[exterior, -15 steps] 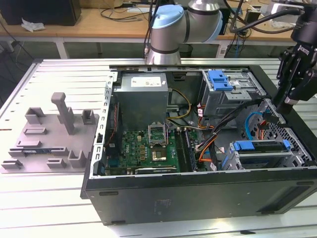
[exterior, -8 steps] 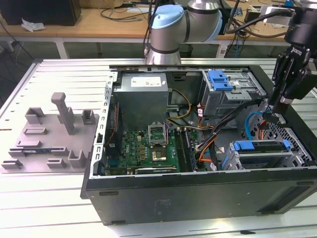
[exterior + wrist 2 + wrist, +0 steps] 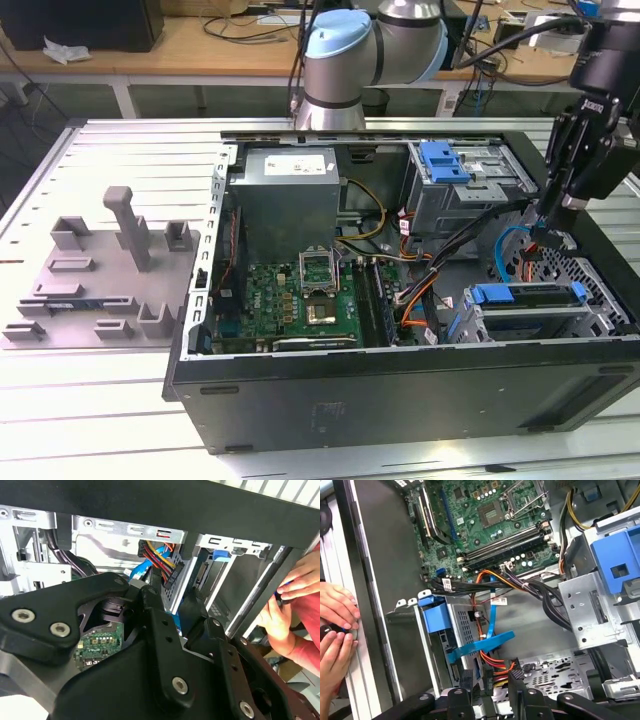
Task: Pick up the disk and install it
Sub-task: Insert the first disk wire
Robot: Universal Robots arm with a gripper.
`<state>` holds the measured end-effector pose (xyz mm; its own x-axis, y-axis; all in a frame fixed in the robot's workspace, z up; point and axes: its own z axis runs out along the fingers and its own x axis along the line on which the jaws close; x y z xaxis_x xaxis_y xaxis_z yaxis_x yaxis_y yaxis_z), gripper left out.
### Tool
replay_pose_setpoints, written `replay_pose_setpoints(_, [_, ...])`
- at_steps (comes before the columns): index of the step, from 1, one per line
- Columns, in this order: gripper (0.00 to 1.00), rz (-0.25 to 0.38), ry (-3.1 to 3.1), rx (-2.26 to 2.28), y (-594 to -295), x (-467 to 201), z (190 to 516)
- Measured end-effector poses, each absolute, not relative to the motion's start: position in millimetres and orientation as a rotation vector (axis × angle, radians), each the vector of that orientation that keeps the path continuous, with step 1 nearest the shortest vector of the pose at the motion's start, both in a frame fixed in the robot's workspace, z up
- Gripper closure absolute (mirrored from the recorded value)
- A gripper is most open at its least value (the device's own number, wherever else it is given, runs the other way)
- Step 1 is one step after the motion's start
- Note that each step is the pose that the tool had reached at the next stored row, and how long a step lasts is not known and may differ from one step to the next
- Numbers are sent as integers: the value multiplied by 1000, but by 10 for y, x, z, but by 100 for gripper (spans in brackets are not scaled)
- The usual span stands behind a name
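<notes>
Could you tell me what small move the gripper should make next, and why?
Probably a slow, small move down: the disk already looks seated in its bay, the gripper is still above the case, and a person's hands rest at the case edge.

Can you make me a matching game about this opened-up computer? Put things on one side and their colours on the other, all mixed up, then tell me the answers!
Things:
1. circuit board lying inside the case
2. slotted fixture on the table, at the exterior view's left
3. flat cable in the first wrist view
4. computer case

Colours:
A. blue
B. black
C. green
D. grey

Right pairs: 1-C, 2-D, 3-A, 4-B.
</notes>
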<state>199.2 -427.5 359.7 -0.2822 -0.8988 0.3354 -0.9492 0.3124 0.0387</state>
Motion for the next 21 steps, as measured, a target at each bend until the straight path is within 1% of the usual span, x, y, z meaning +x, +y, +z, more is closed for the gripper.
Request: replay_pose_setpoints(21, [59,243,-2273,1682,-4332,1997,3517])
